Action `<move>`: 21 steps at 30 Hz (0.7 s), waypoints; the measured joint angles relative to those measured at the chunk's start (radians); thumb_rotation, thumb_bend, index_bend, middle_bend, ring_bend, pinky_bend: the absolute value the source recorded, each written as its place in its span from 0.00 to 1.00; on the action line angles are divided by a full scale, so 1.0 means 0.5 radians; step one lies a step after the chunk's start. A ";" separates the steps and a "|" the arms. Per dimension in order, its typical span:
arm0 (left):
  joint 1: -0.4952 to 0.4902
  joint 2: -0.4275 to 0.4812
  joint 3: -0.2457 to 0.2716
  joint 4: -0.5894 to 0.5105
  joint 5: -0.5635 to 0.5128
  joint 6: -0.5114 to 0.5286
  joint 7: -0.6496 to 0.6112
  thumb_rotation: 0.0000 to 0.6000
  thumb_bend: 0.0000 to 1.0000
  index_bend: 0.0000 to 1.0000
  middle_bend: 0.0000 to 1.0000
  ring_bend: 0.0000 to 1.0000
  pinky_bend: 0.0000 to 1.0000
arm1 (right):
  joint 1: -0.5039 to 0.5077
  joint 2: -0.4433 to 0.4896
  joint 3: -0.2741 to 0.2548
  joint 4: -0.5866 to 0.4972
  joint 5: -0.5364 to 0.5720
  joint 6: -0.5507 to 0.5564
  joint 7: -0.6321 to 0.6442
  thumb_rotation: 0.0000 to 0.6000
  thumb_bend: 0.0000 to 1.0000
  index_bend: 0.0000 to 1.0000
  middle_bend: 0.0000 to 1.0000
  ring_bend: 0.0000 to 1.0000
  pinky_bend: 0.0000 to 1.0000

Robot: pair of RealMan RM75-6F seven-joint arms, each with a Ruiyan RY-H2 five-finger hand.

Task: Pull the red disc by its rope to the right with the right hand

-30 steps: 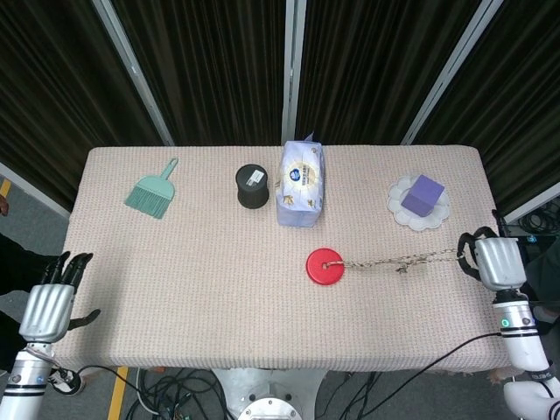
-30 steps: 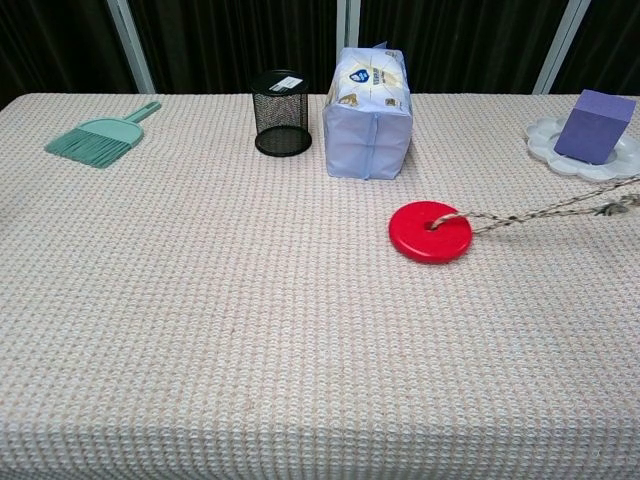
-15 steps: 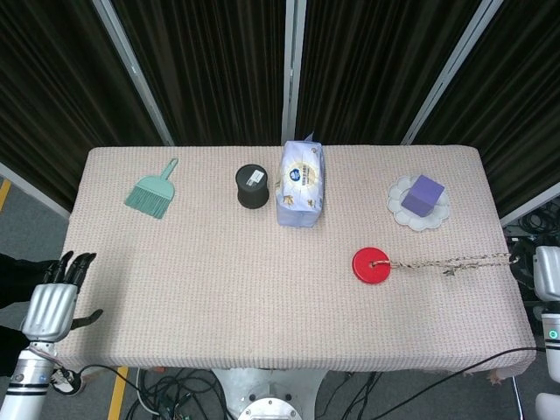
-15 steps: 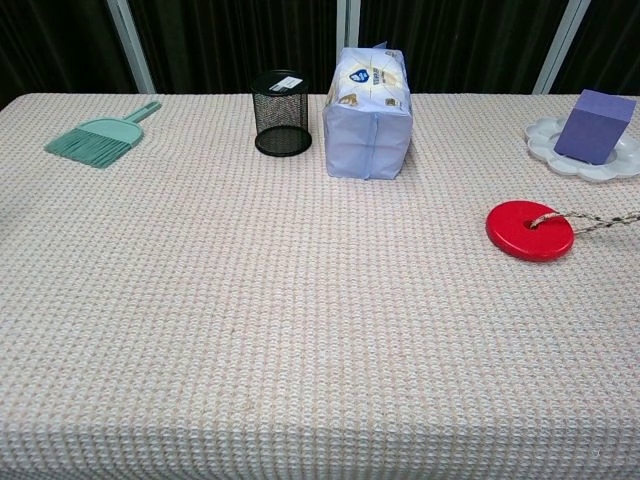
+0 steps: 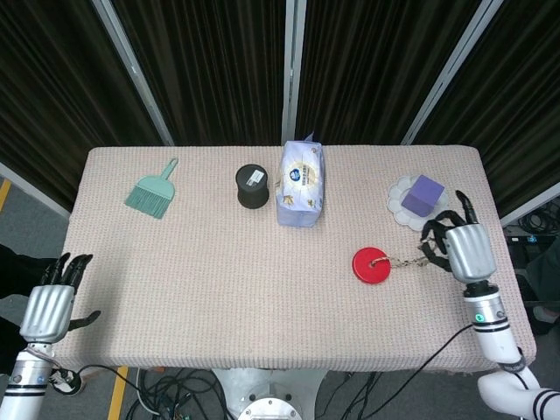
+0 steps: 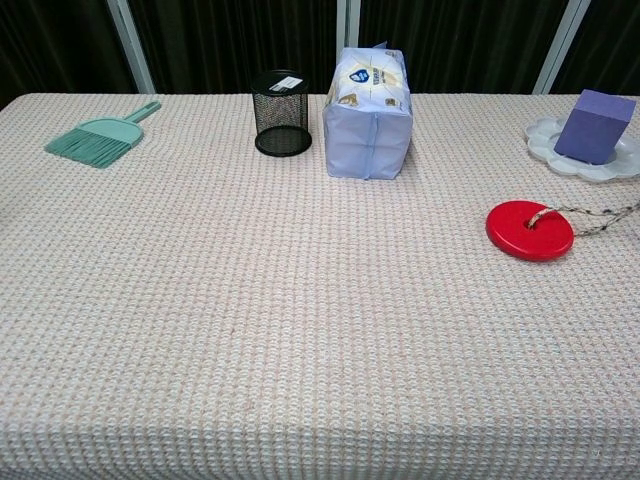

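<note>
We see the red disc (image 5: 374, 265) lying flat on the right half of the table (image 5: 219, 289), below the white plate (image 5: 404, 206) that carries the purple block (image 5: 423, 194). Its rope (image 5: 409, 259) runs from the disc's centre hole out to the right, roughly parallel to the table's front edge, and looks slack and bunched. The rope ends right at our right hand (image 5: 461, 248), which sits just to the right of the disc with fingers closed around the rope's far end; it is holding the rope. So the disc lies to the left of this hand, along the rope's line. Our left hand (image 5: 51, 306) hangs off the table's left front corner, holding nothing, well apart from the disc.
</note>
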 measured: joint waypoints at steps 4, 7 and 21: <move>0.008 -0.010 0.002 0.023 -0.010 0.007 -0.011 1.00 0.00 0.09 0.10 0.04 0.14 | 0.142 -0.054 0.069 -0.163 -0.010 -0.080 -0.249 1.00 0.41 1.00 0.87 0.41 0.07; 0.012 -0.011 0.005 0.035 -0.013 0.007 -0.024 1.00 0.00 0.09 0.10 0.05 0.14 | 0.218 -0.142 0.095 -0.183 0.008 -0.163 -0.321 1.00 0.40 1.00 0.87 0.41 0.07; 0.011 -0.025 0.008 0.074 -0.032 -0.016 -0.083 1.00 0.00 0.09 0.10 0.05 0.14 | 0.346 0.123 -0.031 -0.497 0.270 -0.880 -0.421 1.00 0.00 0.00 0.00 0.00 0.00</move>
